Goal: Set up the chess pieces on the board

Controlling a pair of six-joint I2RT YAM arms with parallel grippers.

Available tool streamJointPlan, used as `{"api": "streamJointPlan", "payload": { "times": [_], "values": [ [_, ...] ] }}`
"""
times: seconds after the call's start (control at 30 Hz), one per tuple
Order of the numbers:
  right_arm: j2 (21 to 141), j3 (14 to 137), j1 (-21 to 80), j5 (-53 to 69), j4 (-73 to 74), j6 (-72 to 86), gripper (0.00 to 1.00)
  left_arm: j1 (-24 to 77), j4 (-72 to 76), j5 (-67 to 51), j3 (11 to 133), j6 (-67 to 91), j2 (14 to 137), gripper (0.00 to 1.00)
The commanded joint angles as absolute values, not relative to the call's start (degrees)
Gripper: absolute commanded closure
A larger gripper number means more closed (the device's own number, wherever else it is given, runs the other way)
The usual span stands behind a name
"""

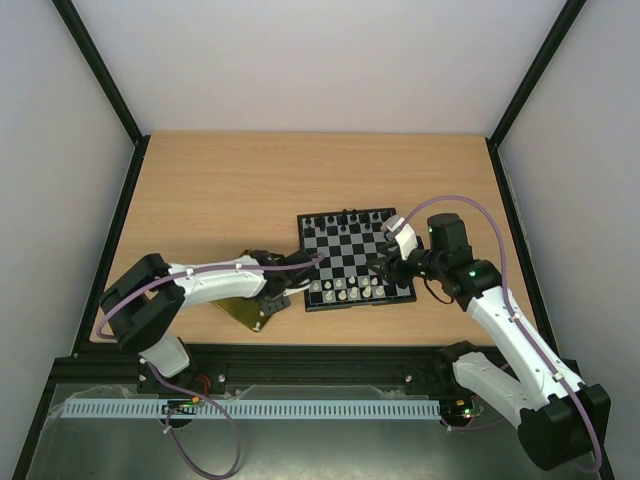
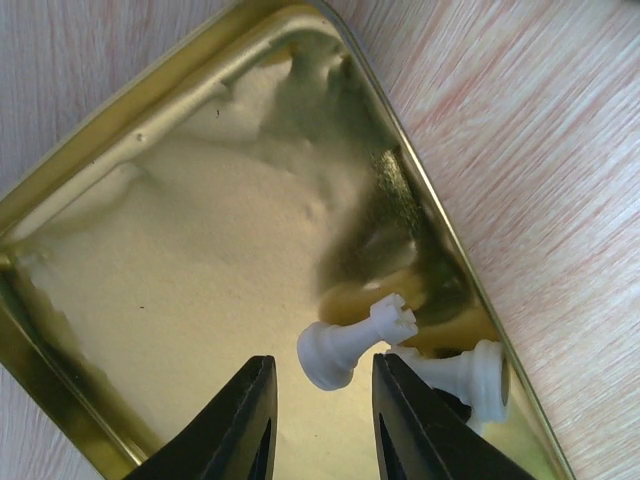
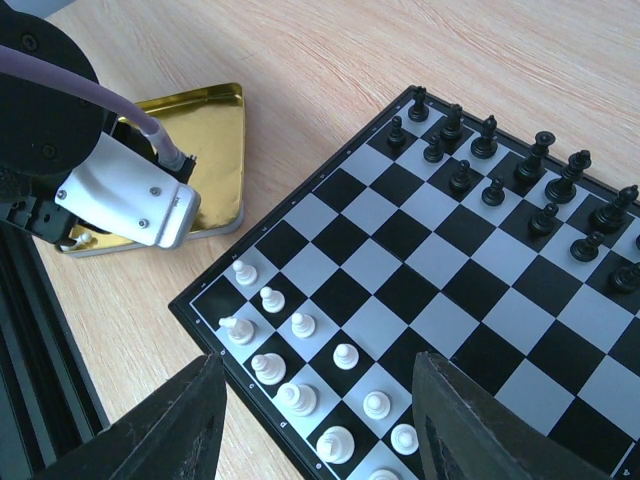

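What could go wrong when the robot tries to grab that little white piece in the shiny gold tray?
The white piece lies on its side by the open left gripper, so it might roll or slip on the gold tray. A second piece lies close beside it and could get bumped or pinched too. On the board, the standing white pieces are crowded, so adding another might topple one.

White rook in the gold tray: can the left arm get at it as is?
Probably yes. The left gripper hangs just short of the rook, jaws open, nothing between them. The rook lies on its side in the tray; a second white piece lies close beside it and may get nudged.
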State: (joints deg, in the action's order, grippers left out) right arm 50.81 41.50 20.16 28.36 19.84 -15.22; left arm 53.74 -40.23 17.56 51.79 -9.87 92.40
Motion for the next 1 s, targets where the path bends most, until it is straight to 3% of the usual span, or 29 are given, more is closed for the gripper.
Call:
{"api": "streamJointPlan", "payload": {
  "times": [0.0, 0.63, 0.97],
  "values": [
    [51.1, 40.7, 20.3, 29.3, 20.3, -15.8, 0.47, 53.7, -40.1, 16.3, 52.7, -9.9, 93.9, 0.74],
    [51.2, 40.6, 20.4, 29.4, 20.6, -15.9, 0.47, 54.0, -41.6, 10.3, 55.6, -10.5, 100.0, 0.82],
    [51.4, 40.6, 20.3, 29.5, 20.7, -15.9, 0.47, 54.0, -44.7, 11.3, 55.4, -9.0, 99.3, 0.77]
  ]
}}
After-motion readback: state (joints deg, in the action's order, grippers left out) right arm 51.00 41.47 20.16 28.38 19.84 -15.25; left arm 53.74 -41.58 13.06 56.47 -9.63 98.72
